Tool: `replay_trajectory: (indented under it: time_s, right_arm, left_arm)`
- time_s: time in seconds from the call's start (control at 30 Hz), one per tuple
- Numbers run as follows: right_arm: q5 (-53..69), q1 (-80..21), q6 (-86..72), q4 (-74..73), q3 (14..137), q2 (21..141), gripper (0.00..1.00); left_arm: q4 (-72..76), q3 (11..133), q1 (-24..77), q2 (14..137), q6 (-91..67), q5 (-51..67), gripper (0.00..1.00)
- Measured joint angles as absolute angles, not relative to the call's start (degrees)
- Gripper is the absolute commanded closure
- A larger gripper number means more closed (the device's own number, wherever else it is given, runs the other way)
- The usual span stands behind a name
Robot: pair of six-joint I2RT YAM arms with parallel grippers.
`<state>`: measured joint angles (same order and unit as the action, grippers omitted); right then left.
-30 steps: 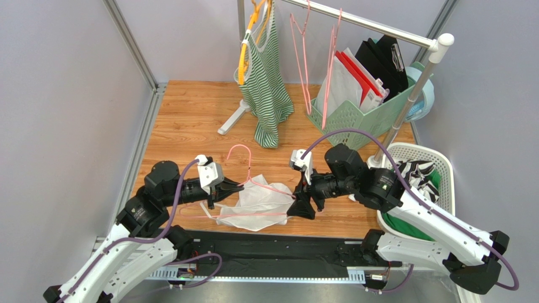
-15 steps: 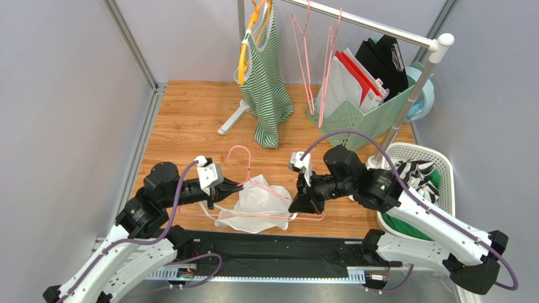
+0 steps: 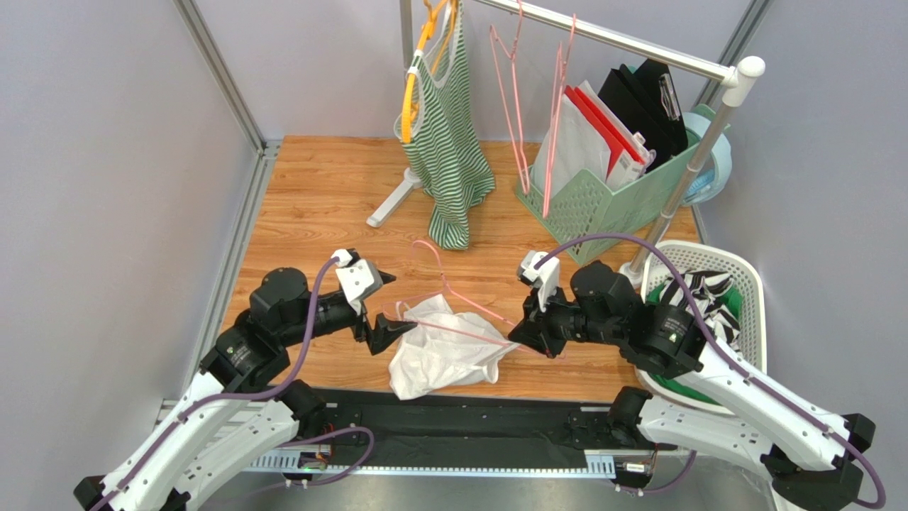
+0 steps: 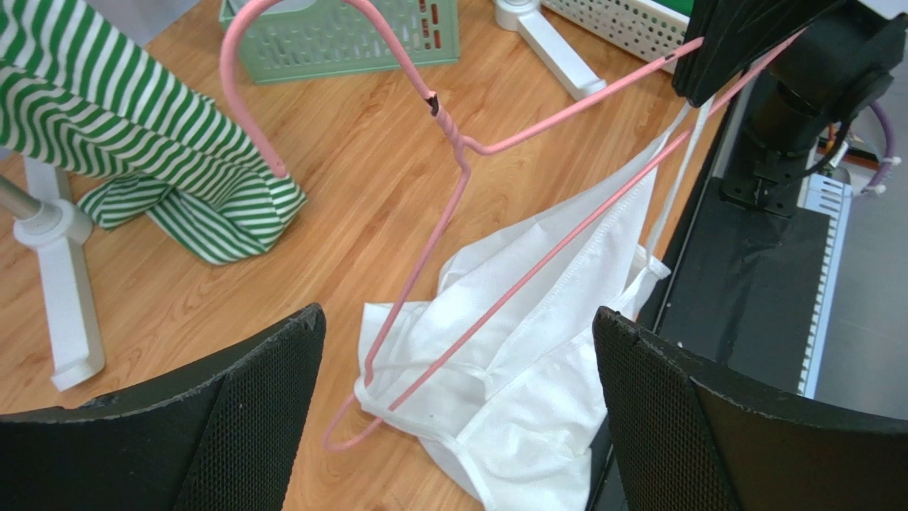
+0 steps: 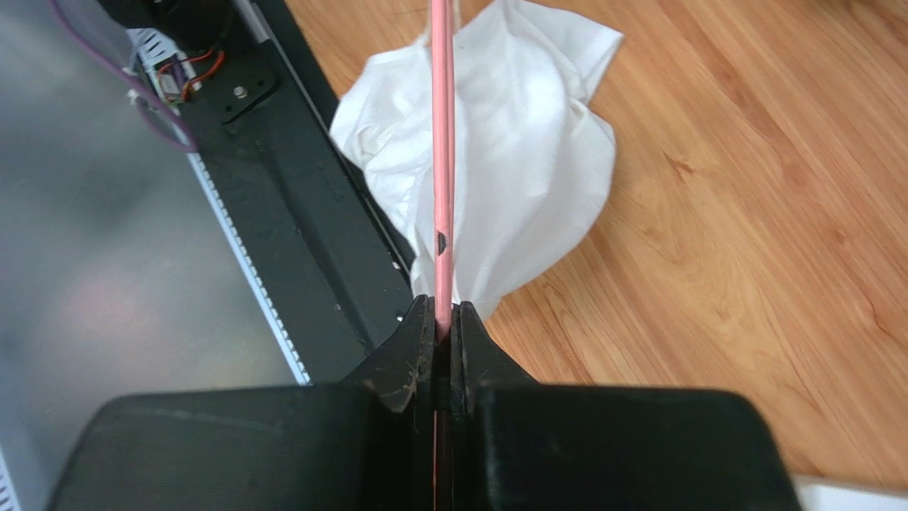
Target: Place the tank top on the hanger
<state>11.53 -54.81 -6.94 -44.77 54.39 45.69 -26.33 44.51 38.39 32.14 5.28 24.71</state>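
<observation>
The white tank top [image 3: 442, 357] lies bunched on the wooden table near its front edge. The pink wire hanger [image 3: 469, 303] slants across it, its hook [image 3: 426, 250] pointing to the back. My right gripper [image 3: 519, 333] is shut on the hanger's right end, seen in the right wrist view as jaws pinching the wire [image 5: 442, 213] over the tank top [image 5: 522, 138]. A white strap runs up to that end. My left gripper [image 4: 458, 426] stands open above the tank top [image 4: 554, 351] and the hanger's left corner [image 4: 352, 421], holding nothing.
A green-and-white striped top [image 3: 448, 138] hangs on a yellow hanger from the rail [image 3: 607, 37], beside spare pink hangers [image 3: 512, 96]. A green basket [image 3: 597, 197] and a white laundry basket [image 3: 746, 277] stand right. The rack's foot [image 3: 389, 202] lies behind.
My left gripper has opened and let go of the hanger and top. My right gripper closed on the hanger's end and pulled it right, tilting it; the tank top has bunched up.
</observation>
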Motion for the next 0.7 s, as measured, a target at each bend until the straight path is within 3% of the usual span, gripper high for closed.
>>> replay_trajectory:
  time_s: [0.7]
  right_arm:
    - [-13.3,-54.8,-19.3,-48.0,47.3,30.6,1.00]
  left_arm:
    - [-26.3,44.5,38.4,30.9,5.1,18.0,0.01]
